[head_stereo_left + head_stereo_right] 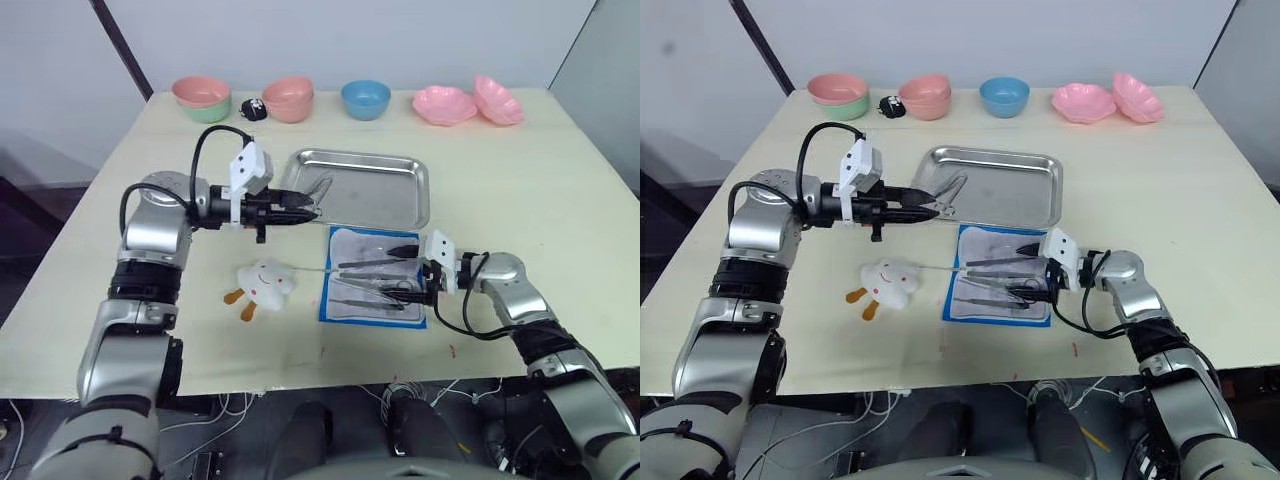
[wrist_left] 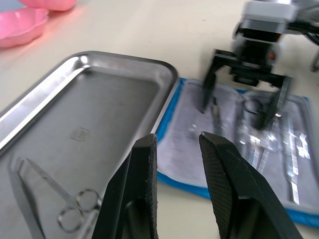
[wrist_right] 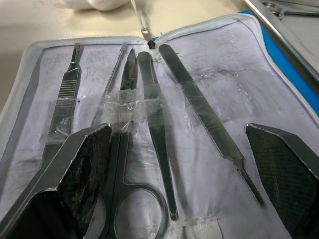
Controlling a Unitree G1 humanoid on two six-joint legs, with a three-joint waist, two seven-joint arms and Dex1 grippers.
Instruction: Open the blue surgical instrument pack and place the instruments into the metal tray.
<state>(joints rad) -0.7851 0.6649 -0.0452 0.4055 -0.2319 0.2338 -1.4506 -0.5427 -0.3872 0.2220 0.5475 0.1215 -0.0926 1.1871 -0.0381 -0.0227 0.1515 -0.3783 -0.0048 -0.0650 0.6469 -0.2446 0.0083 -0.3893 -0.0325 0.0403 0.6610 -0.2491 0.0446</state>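
Lying open on the cream surface [image 1: 560, 180], just in front of the tray [image 1: 400, 190], the pack [image 1: 372, 276] is showing its whitish inner face with a blue border. Several instruments [image 3: 149, 99] are resting side by side in it, held under strips of clear tape: a scalpel handle, a thin probe, ring-handled scissors, and two forceps or tweezers.

The right hand [image 1: 428, 282] is hovering low over the near right part of the pack, its two black fingers [image 3: 75, 169] spread wide apart on either side of the scissors' rings and the forceps, gripping nothing. Whether the fingertips are touching the lining cannot be told.

The left hand [image 1: 305, 207] is reaching out level over the tray's left edge, its fingers [image 2: 144, 184] standing slightly apart with a narrow gap between them and nothing held in it. One pair of scissors [image 2: 55, 199] is already lying inside the tray near its left end, just beside this hand's tips.

A small white plush toy [image 1: 266, 281] with orange feet is sitting on the surface to the left of the pack, and a thin zip pull is stretching from the pack's edge toward it.

Along the far edge of the surface, a green and pink bowl stack [image 1: 203, 98], a pink bowl [image 1: 290, 98], a blue bowl [image 1: 365, 98] and two pink shell-shaped dishes [image 1: 470, 102] are standing in a row, with a small black object [image 1: 251, 109] between the first two.
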